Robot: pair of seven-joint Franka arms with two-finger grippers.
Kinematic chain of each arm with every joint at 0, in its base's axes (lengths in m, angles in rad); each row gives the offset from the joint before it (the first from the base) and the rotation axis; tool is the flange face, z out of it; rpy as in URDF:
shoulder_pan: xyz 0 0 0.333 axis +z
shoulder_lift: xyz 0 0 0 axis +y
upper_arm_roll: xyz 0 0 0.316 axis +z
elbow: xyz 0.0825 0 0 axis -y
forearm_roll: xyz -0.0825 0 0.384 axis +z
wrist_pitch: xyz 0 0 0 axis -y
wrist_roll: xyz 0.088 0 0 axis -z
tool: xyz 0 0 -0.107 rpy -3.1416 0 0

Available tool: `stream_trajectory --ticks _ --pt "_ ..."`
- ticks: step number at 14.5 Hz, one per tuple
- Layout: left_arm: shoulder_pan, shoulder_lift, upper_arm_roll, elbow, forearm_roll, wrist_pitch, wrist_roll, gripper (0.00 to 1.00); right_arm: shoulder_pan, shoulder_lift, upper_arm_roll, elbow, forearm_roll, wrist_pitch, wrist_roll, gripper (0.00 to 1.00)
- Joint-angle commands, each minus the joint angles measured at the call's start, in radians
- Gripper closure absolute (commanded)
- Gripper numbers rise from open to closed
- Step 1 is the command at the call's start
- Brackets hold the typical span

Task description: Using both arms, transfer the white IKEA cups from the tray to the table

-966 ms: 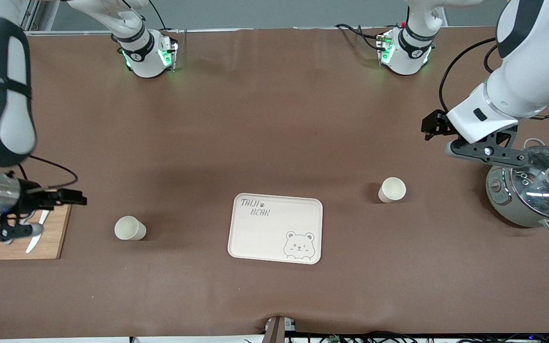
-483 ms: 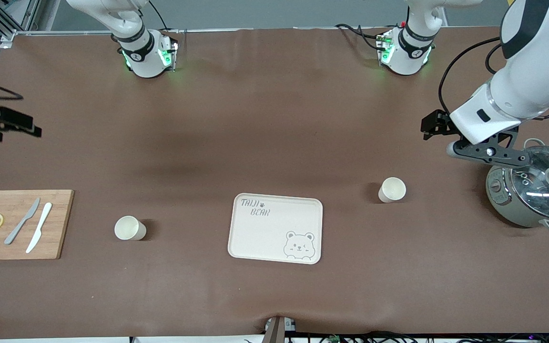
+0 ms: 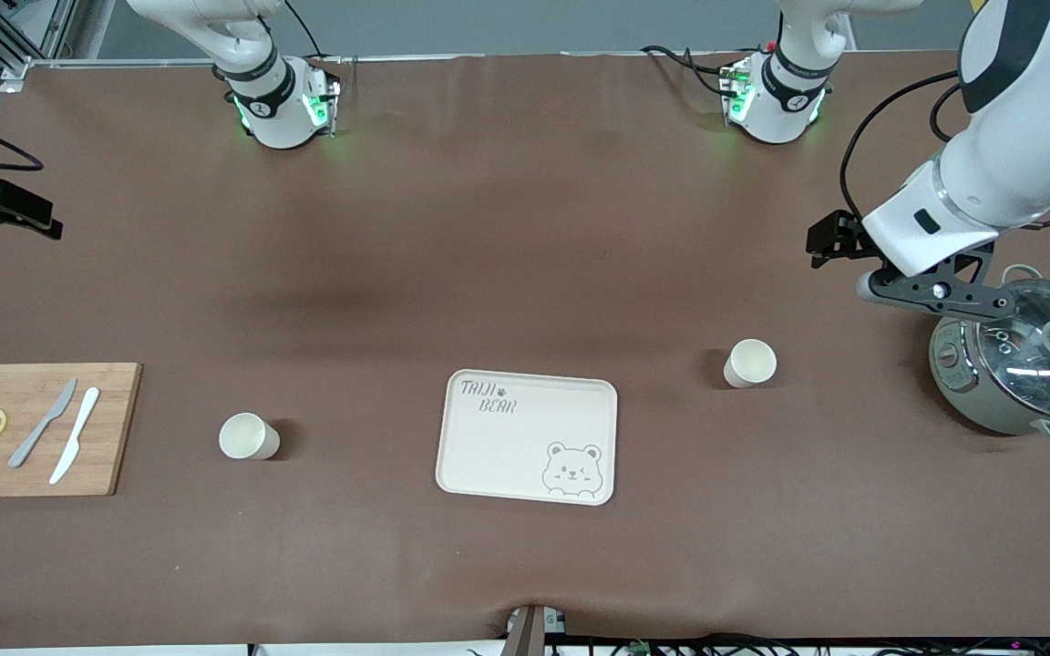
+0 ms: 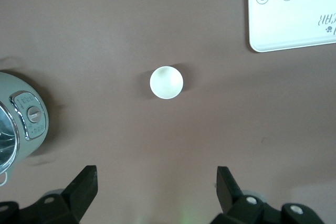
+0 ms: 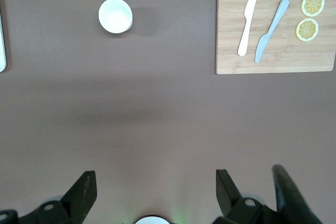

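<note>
Two cream-white cups stand upright on the brown table. One cup (image 3: 249, 436) is between the cutting board and the tray and also shows in the right wrist view (image 5: 115, 15). The other cup (image 3: 749, 363) is between the tray and the pot and also shows in the left wrist view (image 4: 166, 82). My left gripper (image 3: 933, 291) hangs open and empty in the air beside the pot, apart from its cup; its fingers (image 4: 84, 187) stand wide. My right gripper (image 5: 155, 188) is open and empty, high over the right arm's end of the table; only a black part of it (image 3: 4, 210) shows in the front view.
A bear-printed tray (image 3: 527, 437) lies between the cups. A grey-green pot with a glass lid (image 3: 1022, 364) stands at the left arm's end. A wooden cutting board (image 3: 37, 428) with two knives and lemon slices lies at the right arm's end.
My right arm has lifted off from over the cutting board and drawn back to the table's edge, uncovering the board. My left arm has barely moved. The cups have not moved.
</note>
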Motion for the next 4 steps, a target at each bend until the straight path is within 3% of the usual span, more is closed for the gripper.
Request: stream_trajectory --ticks 1,4 --pt "-0.007 -0.007 0.012 0.006 -0.013 -0.012 -0.001 0.00 0.004 -0.021 0.008 -0.026 -0.022 0.010 0.021 0.00" --pt "-0.007 -0.005 0.012 0.006 -0.012 -0.012 -0.001 0.00 -0.019 -0.022 0.003 -0.027 -0.017 0.010 0.011 0.00"
